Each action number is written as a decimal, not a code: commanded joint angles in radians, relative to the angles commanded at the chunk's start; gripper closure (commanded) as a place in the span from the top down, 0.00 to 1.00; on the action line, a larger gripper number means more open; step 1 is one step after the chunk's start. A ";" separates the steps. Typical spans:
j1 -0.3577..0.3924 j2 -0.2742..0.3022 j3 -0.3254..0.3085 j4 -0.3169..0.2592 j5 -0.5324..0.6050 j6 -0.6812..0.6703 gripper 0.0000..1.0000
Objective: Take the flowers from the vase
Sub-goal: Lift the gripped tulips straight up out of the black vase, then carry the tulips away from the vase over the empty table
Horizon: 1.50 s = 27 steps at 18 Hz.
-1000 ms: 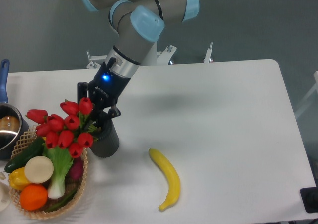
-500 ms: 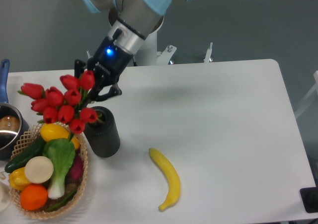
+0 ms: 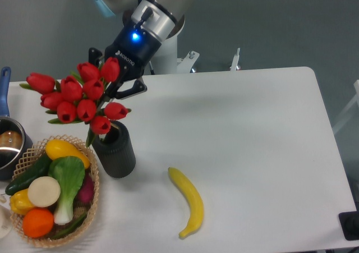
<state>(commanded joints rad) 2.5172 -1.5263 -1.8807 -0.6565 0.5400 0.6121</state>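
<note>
— What fills the containers at left?
— A wicker basket [image 3: 92, 194] holds vegetables and an orange; the dark vase [image 3: 115, 152] stands beside it.
— And the arm?
— It slants down from above, its gripper [image 3: 115, 93] clamped on the red flowers [image 3: 78, 96], lifted above the vase's mouth.

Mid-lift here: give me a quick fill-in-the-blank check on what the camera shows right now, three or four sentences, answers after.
1. The tool is shut on the stems of the ____.
2. The flowers have buds coloured ____.
3. On the bare table to the right of the vase lies a yellow ____.
4. The leafy vegetable sits inside the woven ____.

Missing words: flowers; red; banana; basket
</note>
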 joint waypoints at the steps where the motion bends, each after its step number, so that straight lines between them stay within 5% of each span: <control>1: 0.000 0.000 0.000 -0.002 0.000 0.000 0.00; 11: 0.051 0.028 0.040 -0.002 -0.002 -0.052 0.00; 15: 0.136 0.023 0.045 0.000 0.017 0.015 0.00; 18: 0.196 0.002 0.026 -0.002 0.130 0.158 0.00; 20: 0.215 -0.064 0.052 0.000 0.222 0.224 0.00; 24: 0.239 -0.169 0.126 -0.002 0.409 0.258 0.00; 27: 0.249 -0.186 0.132 -0.012 0.524 0.259 0.00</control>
<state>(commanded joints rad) 2.7657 -1.7119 -1.7487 -0.6687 1.0643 0.8713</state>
